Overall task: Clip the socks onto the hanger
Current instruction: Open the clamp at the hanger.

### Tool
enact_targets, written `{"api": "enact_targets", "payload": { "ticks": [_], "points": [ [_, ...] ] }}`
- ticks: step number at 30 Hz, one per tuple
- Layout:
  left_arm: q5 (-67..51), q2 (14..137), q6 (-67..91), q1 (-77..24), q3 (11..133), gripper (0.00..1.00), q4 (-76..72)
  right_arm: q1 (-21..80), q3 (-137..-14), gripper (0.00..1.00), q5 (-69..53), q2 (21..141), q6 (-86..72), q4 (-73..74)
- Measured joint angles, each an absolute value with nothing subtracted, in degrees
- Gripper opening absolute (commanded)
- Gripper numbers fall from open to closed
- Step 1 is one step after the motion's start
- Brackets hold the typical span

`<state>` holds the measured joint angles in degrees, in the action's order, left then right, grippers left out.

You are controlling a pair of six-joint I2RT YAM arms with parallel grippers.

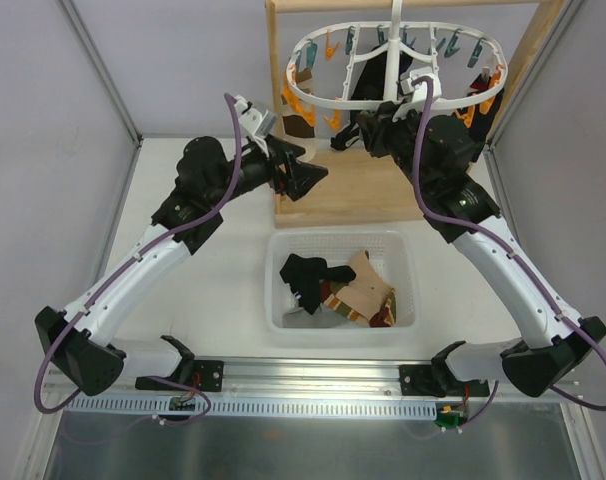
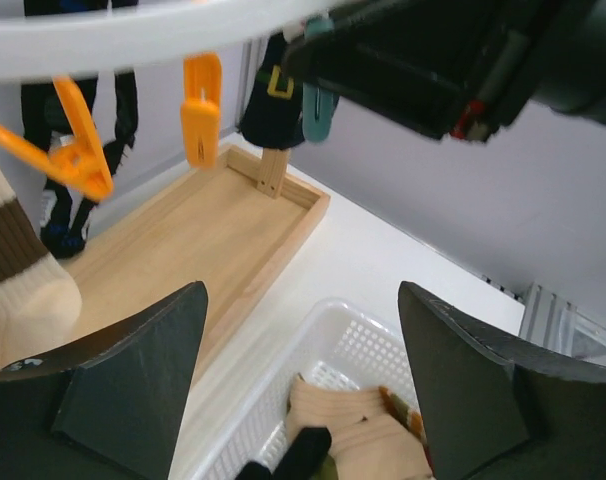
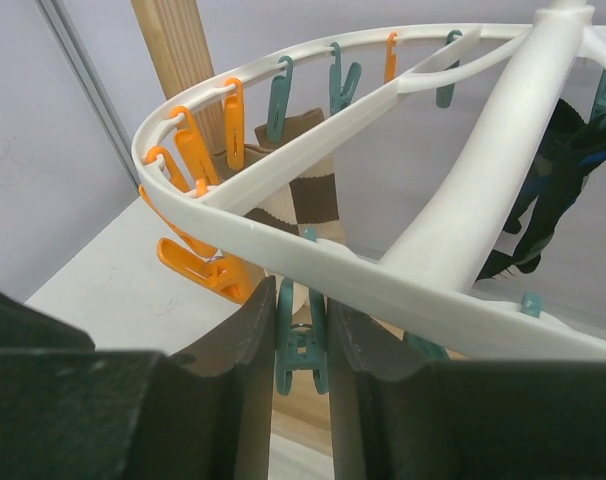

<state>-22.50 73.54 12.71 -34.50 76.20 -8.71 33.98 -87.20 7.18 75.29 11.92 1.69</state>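
Pinching teal clothespin (image 3: 301, 358), right hand (image 3: 301, 325)

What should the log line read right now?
left gripper: open, empty | right gripper: shut on teal clothespin | hanger: striped sock hanging | basket: socks inside

The left arm (image 1: 153, 255) rises from its near-left base and bends rightward at the elbow, its end effector (image 2: 301, 300) raised with fingers (image 2: 133, 380) spread wide and nothing between them. The right arm (image 1: 503, 265) reaches far and left, its end effector (image 3: 301, 320) squeezed onto a teal clothespin (image 3: 301, 350).
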Motion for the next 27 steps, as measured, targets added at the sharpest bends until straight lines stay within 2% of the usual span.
{"api": "enact_targets", "payload": {
  "ticks": [7, 15, 21, 27],
  "points": [
    [-24.23, 66.22, 16.25, -34.5, 60.14, 0.76, -9.06, 34.0, -87.2, 0.02, 7.33, 75.13, 10.85, 2.7],
    [-24.12, 66.17, 20.99, -39.16, 45.08, 0.77, -5.58, 33.98, -87.2, 0.02, 7.31, 74.98, 9.82, 3.51],
    [-18.22, 72.53, 21.19, -46.41, 44.38, 0.79, -4.56, 33.98, -87.2, 0.02, 7.29, 74.59, 9.63, 4.19],
    [-14.68, 84.51, 17.63, -51.18, 50.85, 0.78, -3.97, 33.98, -87.2, 0.02, 7.29, 73.87, 9.63, 5.52]
  ]
}}
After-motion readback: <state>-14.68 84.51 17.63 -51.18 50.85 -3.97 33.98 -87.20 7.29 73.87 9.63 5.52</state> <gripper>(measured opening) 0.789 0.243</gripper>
